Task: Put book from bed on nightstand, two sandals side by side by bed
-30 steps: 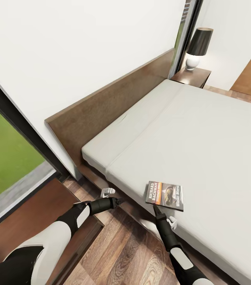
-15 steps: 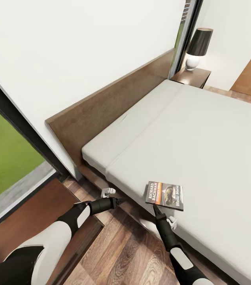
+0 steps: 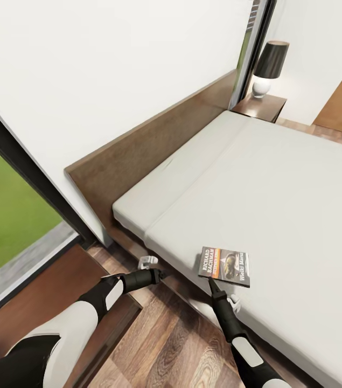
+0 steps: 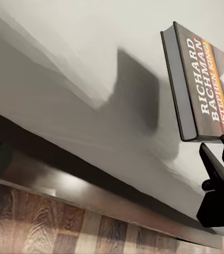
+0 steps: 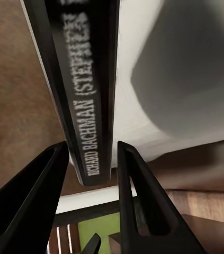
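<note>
- Two black grippers low in frame: right gripper point(image 3: 212, 281) closed on the spine of the thin dark orange-banded paperback book point(image 3: 224, 266); left gripper point(image 3: 161, 274) state unclear.
- Book is held above pale grey mattress bed point(image 3: 278, 183), lower centre.
- Small dark brown wooden nightstand point(image 3: 260, 106) upper right.

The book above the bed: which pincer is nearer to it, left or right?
Right. The right pincer is at the book's near edge, its fingers closed on the spine. The left pincer hangs off beside the bed, over the floor.
</note>
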You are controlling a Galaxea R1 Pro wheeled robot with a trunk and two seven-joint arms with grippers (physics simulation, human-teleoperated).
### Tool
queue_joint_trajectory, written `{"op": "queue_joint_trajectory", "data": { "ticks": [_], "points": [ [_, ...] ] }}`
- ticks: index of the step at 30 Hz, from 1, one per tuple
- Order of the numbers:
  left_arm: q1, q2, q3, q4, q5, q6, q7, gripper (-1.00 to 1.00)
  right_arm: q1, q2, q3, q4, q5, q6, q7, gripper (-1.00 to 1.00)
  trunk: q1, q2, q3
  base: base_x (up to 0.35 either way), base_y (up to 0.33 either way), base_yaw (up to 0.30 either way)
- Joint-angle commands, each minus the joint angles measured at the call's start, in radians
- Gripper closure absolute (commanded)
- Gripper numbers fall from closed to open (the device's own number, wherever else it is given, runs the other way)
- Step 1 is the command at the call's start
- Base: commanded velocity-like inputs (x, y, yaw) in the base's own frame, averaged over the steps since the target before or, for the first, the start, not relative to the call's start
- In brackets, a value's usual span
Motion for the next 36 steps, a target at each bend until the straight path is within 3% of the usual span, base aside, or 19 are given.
{"op": "queue_joint_trajectory", "data": {
  "ticks": [1,13,17,20,25,30,31,33,36],
  "points": [
    [0.0,-0.001,0.007,0.0,0.002,0.01,-0.004,-1.0,-0.001,0.0,-0.001,0.001,-0.004,-0.001,0.004,1.0,-0.004,0.007,0.003,0.0,0.0,0.0],
    [0.0,0.001,0.008,0.0,0.002,0.01,-0.004,-1.0,-0.001,-0.001,-0.001,-0.018,0.006,0.01,0.007,1.0,-0.05,0.091,0.04,0.0,0.0,0.0],
    [0.0,0.003,0.01,0.0,0.002,0.012,-0.009,-1.0,-0.001,-0.002,0.002,-0.071,0.006,0.026,0.007,1.0,-0.065,0.119,0.053,0.0,0.0,0.0],
    [0.0,0.005,0.01,0.0,0.002,0.012,-0.043,-1.0,-0.001,-0.005,0.005,-0.116,0.007,0.082,0.007,1.0,-0.077,0.14,0.062,0.0,0.0,0.0],
    [0.0,0.033,0.011,-0.002,0.001,0.069,-0.175,-1.0,-0.001,-0.009,0.005,-0.141,0.008,0.202,0.007,1.0,-0.096,0.175,0.078,0.0,0.0,0.0],
    [0.0,0.041,0.01,-0.003,-0.001,0.099,-0.209,-1.0,-0.001,-0.01,0.005,-0.151,0.011,0.236,0.007,1.0,-0.115,0.21,0.094,0.0,0.0,0.0],
    [0.0,0.042,0.01,-0.003,-0.001,0.101,-0.21,-1.0,-0.001,-0.01,0.005,-0.162,0.024,0.255,0.007,1.0,-0.119,0.217,0.097,0.0,0.0,0.0],
    [0.0,0.043,0.01,-0.003,-0.001,0.104,-0.213,-1.0,-0.001,-0.01,0.005,-0.179,0.09,0.302,0.006,1.0,-0.127,0.231,0.103,0.0,0.0,0.0],
    [0.0,0.042,0.01,-0.003,-0.001,0.104,-0.213,-1.0,-0.002,-0.01,0.004,-0.187,0.226,0.38,0.006,1.0,-0.138,0.252,0.112,0.0,0.0,0.0]
  ]
}}
